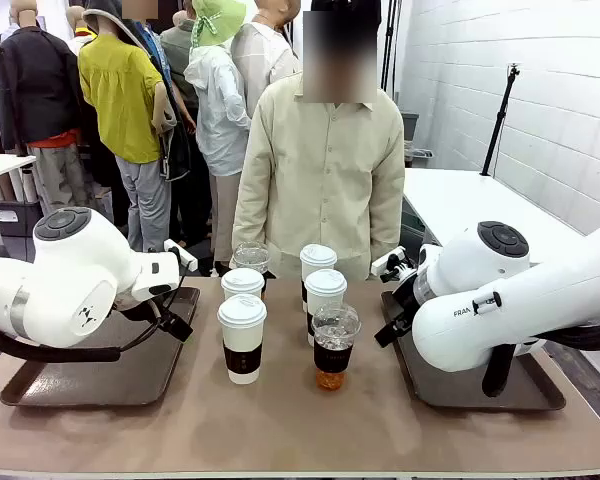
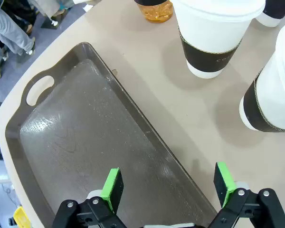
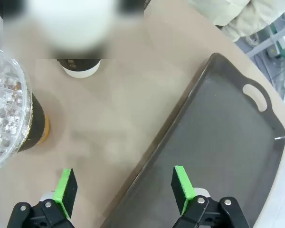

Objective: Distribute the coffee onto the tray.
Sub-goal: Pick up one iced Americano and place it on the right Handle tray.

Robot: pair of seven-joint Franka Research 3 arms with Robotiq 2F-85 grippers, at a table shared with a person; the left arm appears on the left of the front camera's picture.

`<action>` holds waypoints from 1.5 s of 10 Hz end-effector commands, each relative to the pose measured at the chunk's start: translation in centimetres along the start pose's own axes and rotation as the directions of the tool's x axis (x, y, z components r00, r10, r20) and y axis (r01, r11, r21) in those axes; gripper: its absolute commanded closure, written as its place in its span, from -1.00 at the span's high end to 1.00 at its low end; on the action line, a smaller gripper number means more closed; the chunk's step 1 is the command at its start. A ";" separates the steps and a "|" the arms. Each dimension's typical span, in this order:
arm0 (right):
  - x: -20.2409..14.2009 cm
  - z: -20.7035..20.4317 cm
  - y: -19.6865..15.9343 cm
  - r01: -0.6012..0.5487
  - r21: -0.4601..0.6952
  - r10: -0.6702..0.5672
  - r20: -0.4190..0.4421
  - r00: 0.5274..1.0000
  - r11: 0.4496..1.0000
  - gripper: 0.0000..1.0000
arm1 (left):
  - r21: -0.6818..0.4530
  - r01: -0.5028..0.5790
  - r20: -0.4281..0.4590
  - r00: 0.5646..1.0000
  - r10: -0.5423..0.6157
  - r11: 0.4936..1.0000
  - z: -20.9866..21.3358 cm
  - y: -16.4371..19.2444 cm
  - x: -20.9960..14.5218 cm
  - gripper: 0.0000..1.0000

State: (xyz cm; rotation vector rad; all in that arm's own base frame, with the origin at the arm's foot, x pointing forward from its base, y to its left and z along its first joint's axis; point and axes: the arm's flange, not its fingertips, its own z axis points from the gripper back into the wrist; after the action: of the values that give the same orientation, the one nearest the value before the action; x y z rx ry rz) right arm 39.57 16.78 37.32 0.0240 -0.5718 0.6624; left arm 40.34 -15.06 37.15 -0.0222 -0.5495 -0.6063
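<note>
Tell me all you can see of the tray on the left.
The left tray is dark brown, plastic-looking, rectangular with rounded corners, a raised rim and a cut-out handle at one end. It lies flat on the tan table, its scuffed floor holding no cups. The open left gripper hangs over its long edge nearest the cups.

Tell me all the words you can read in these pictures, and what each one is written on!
"FRAN": on the robot's right arm; the rest of the word is hidden by a black-and-white fitting.
Faint print on the dark sleeve of a white paper cup: too faint to read.
Small dark mark on the left arm: too small to read.
</note>
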 end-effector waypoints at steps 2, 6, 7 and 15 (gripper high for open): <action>0.0 0.0 0.0 0.000 0.000 0.000 0.000 1.000 1.000 1.00 | 0.000 0.000 0.000 1.000 0.000 1.000 0.0 0.0 0.0 1.00; 0.0 0.0 0.0 0.000 0.000 0.000 0.000 1.000 1.000 1.00 | 0.000 0.000 0.000 1.000 0.000 1.000 0.0 0.0 0.0 1.00; 0.0 0.0 0.0 0.000 0.000 0.000 0.000 1.000 1.000 1.00 | 0.000 0.000 0.000 1.000 0.000 1.000 0.0 0.0 0.0 1.00; 1.4 5.7 -0.8 0.006 0.001 -0.006 0.017 1.000 1.000 1.00 | 0.027 0.049 -0.027 0.998 -0.048 0.998 5.5 -1.7 4.3 1.00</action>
State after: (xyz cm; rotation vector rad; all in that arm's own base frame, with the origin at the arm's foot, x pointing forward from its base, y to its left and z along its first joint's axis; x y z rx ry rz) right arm 38.60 16.19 41.71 0.0210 -0.6019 0.6551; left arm 39.68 -17.37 41.77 -0.0111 -0.5555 -0.6560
